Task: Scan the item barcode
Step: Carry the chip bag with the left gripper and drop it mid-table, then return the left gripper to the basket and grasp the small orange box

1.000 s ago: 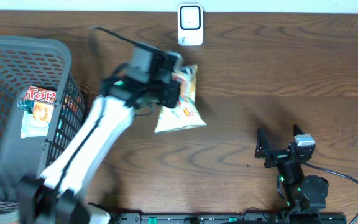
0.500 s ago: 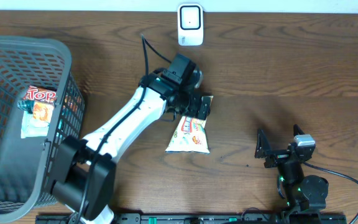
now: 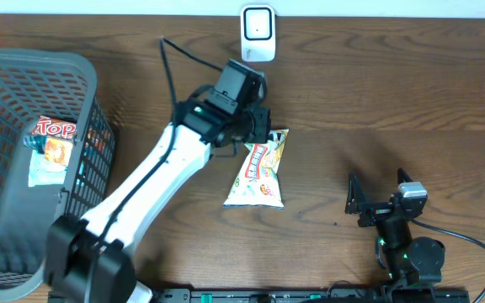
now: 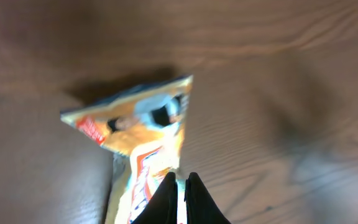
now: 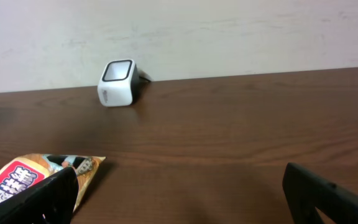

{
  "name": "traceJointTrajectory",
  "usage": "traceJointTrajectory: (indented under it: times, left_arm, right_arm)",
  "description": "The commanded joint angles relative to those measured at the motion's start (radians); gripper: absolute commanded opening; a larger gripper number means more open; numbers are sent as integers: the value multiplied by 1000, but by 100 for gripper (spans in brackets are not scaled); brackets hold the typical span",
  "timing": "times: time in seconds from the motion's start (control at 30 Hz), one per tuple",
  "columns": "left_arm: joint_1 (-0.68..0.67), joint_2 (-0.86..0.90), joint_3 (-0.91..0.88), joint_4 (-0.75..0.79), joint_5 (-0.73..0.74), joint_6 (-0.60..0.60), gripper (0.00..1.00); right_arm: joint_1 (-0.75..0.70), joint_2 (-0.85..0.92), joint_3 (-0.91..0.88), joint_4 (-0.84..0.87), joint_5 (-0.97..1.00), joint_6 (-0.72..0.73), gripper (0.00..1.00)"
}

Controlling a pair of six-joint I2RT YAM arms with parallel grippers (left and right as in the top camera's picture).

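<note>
The left gripper point(image 4: 180, 179) is seen pressed together above the packet point(image 3: 259, 172), which lies short of the scanner point(image 3: 258, 34); scanning is judged not yet done.

The left arm point(image 3: 146, 177) has white links, black joints, a green wrist light and a black cable point(image 3: 168, 61) looping toward 11 o'clock; the left hand point(image 4: 180, 176) has black tapered fingers. The right arm point(image 3: 402, 240), at 4 o'clock, is black with a grey camera block point(image 3: 411, 193).
</note>
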Motion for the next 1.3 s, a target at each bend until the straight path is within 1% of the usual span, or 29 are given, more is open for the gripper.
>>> traceJointTrajectory:
  times: [0.0, 0.23, 0.5, 0.7, 0.8, 0.87, 0.9, 0.93, 1.0, 1.03, 1.1, 1.13, 1.27]
  left_arm:
    - [-6, 74, -50, -3, -16, -61, 7]
    - [-48, 224, -107, 21, 44, -64, 7]
    - [-86, 387, -114, 48, 47, -64, 7]
    - [-92, 364, -93, 32, 48, -60, 7]
    - [-82, 298, -39, -28, 47, -46, 7]
    - [-71, 230, 12, -76, 47, -16, 8]
    - [-63, 193, 41, -98, 46, 4, 21]
    - [-51, 145, 79, -126, 35, 26, 40]
    - [-27, 67, 141, -166, -1, 46, 68]
    - [-12, 24, 174, -185, -29, 46, 79]
    - [26, -66, 229, -209, -68, 47, 97]
    - [48, -109, 250, -213, -81, 55, 100]
    - [179, -286, 278, -215, -157, 79, 98]
  right_arm:
    - [6, -1, -1, -4, 5, 7, 99]
    - [6, -1, -1, -4, 5, 7, 99]
    - [6, -1, -1, -4, 5, 7, 99]
    - [6, -1, -1, -4, 5, 7, 99]
    - [6, -1, -1, -4, 5, 7, 99]
    - [6, -1, -1, -4, 5, 7, 99]
    - [6, -1, -1, -4, 5, 7, 99]
    - [6, -1, -1, -4, 5, 7, 99]
    - [6, -1, -1, -4, 5, 7, 99]
    - [6, -1, -1, -4, 5, 7, 99]
    - [6, -1, -1, -4, 5, 7, 99]
    - [6, -1, -1, -4, 5, 7, 99]
    - [6, -1, -1, -4, 5, 7, 99]
